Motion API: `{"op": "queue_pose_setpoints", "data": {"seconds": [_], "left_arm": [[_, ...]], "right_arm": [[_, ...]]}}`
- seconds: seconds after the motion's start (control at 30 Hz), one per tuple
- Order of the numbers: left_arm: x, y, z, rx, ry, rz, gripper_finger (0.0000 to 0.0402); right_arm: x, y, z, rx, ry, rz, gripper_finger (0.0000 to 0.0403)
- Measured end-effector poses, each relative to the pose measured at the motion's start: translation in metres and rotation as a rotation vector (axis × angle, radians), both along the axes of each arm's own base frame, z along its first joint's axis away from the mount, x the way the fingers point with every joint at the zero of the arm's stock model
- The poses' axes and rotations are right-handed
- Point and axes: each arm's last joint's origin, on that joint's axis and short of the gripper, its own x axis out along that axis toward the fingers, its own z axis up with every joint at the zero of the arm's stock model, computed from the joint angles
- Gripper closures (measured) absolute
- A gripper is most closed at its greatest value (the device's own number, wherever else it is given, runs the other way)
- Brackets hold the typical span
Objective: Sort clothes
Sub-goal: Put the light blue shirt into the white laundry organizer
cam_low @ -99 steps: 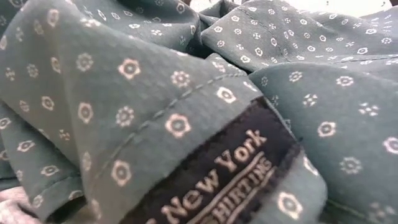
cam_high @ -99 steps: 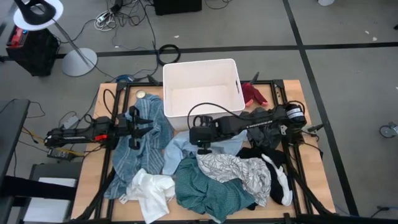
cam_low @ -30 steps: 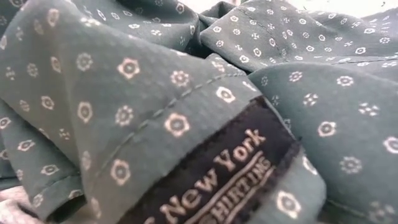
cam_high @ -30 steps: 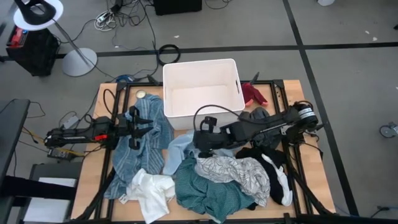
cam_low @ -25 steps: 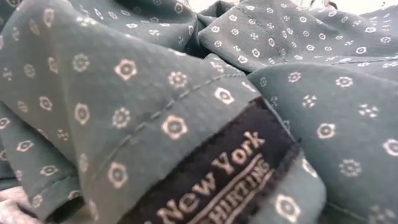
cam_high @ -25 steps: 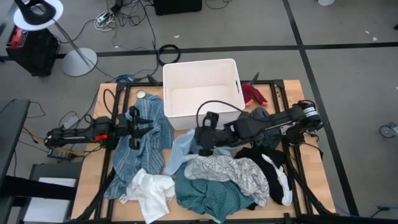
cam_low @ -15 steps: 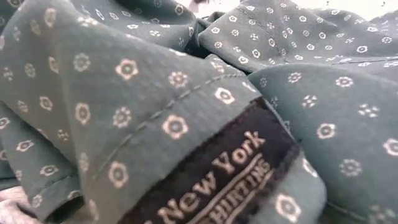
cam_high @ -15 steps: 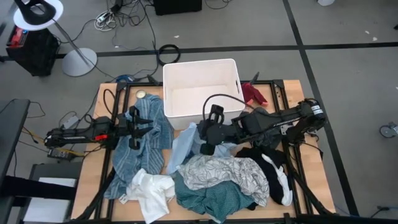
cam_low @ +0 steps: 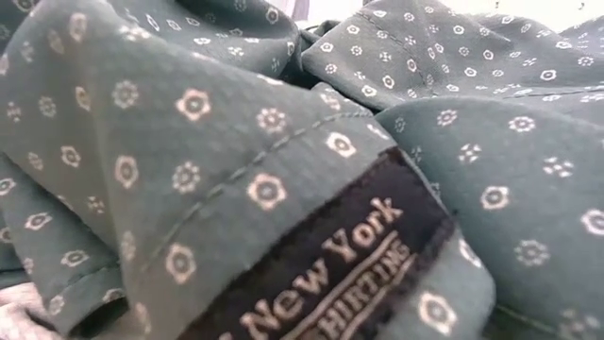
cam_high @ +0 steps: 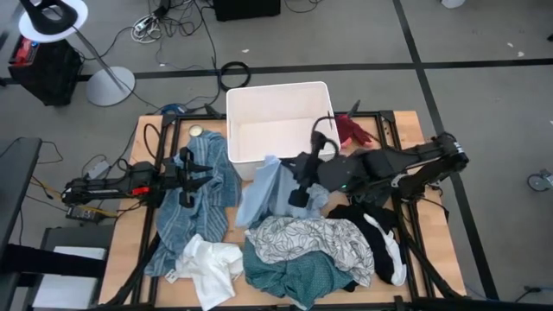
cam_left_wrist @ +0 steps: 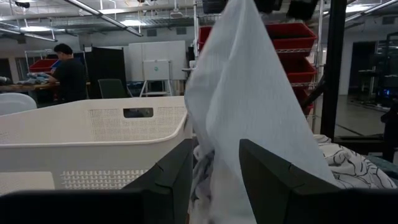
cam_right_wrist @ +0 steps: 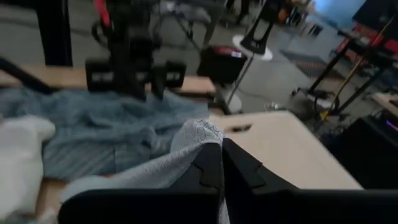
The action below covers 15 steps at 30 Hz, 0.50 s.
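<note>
The right gripper (cam_high: pixel 296 192) was clamped on the light blue garment (cam_high: pixel 263 193), holding it lifted just in front of the white bin (cam_high: pixel 281 97), the cloth hanging down in a long fold beside the bin's front wall. In the right wrist view the two dark fingers (cam_right_wrist: pixel 211 163) met tight on a bunched corner of that garment (cam_right_wrist: pixel 189 147). The right arm reached in high from the table's right side, stretched almost flat across the black garment (cam_high: pixel 367 212) toward the bin. The left gripper (cam_high: pixel 187 176) hovered to the left of the bin, over the denim-blue garment (cam_high: pixel 190 206), its arm extended level from the table's left edge; its fingers (cam_left_wrist: pixel 264 169) stood parted with nothing between them, and the hanging light blue cloth (cam_left_wrist: pixel 249 99) showed beyond them next to the bin wall (cam_left_wrist: pixel 93 140). In front of the bin lay the leaf-print garment (cam_high: pixel 315 238) over the teal garment (cam_high: pixel 285 272), with the plain white garment (cam_high: pixel 207 263) further left. The red garment (cam_high: pixel 352 131) sat just right of the bin. The low view was filled by teal patterned fabric (cam_low: pixel 189 142).
</note>
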Motion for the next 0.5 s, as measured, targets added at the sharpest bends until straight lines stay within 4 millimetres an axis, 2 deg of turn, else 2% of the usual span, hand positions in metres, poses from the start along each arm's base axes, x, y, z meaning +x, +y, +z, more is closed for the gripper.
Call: {"op": "queue_pose_setpoints", "data": {"seconds": [0.5], "left_arm": [[0.0, 0.0, 0.0, 0.0, 0.0, 0.0, 0.0264]], "right_arm": [[-0.045, -0.014, 0.065, -0.039, -0.306, 0.028, 0.0403]]}}
